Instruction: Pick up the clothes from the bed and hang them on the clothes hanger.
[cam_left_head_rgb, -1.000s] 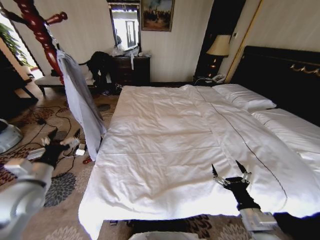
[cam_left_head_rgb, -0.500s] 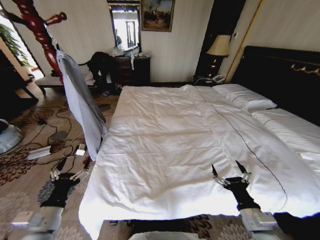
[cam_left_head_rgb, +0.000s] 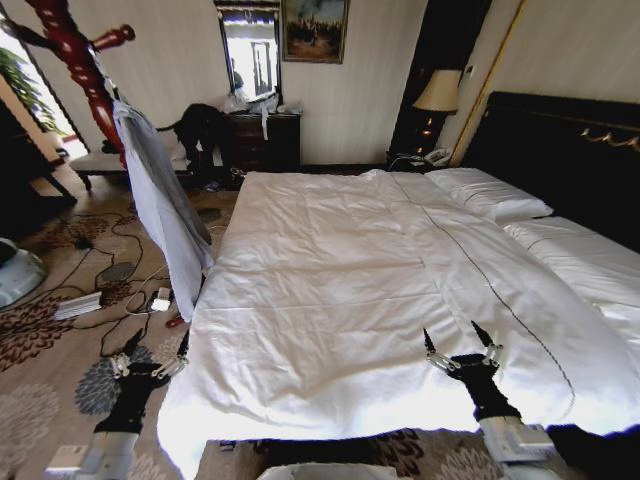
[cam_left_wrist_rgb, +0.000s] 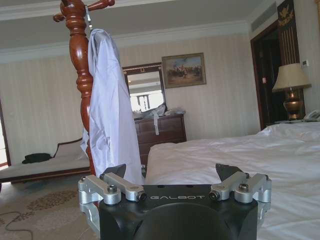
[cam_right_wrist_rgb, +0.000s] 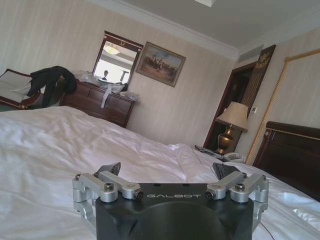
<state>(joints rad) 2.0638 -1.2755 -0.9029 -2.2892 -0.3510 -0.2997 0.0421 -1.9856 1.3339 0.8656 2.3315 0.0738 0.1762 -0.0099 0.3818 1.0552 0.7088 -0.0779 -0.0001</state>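
The clothes, a light grey-blue shirt (cam_left_head_rgb: 160, 200), hang down from a red wooden coat stand (cam_left_head_rgb: 75, 50) left of the bed (cam_left_head_rgb: 350, 270). In the left wrist view the shirt (cam_left_wrist_rgb: 110, 110) drapes from the stand's top (cam_left_wrist_rgb: 77, 60). A thin pale bit shows at the peg above the collar; the rest of the clothes hanger is hidden under the fabric. My left gripper (cam_left_head_rgb: 156, 345) (cam_left_wrist_rgb: 171, 171) is open and empty, low over the carpet by the bed's near left corner. My right gripper (cam_left_head_rgb: 455, 338) (cam_right_wrist_rgb: 166, 169) is open and empty over the white duvet near the bed's near side edge.
Cables and a power strip (cam_left_head_rgb: 80, 305) lie on the patterned carpet between the stand and my left arm. A black garment heap (cam_left_head_rgb: 200, 130) sits on a chair by the dark dresser (cam_left_head_rgb: 262, 140). A lamp (cam_left_head_rgb: 437, 95) stands by the dark headboard (cam_left_head_rgb: 560, 150).
My left arm has dropped from a raised spot at the far left to low beside the bed's corner, moving slightly closer to the bed. The right arm and the shirt have not moved.
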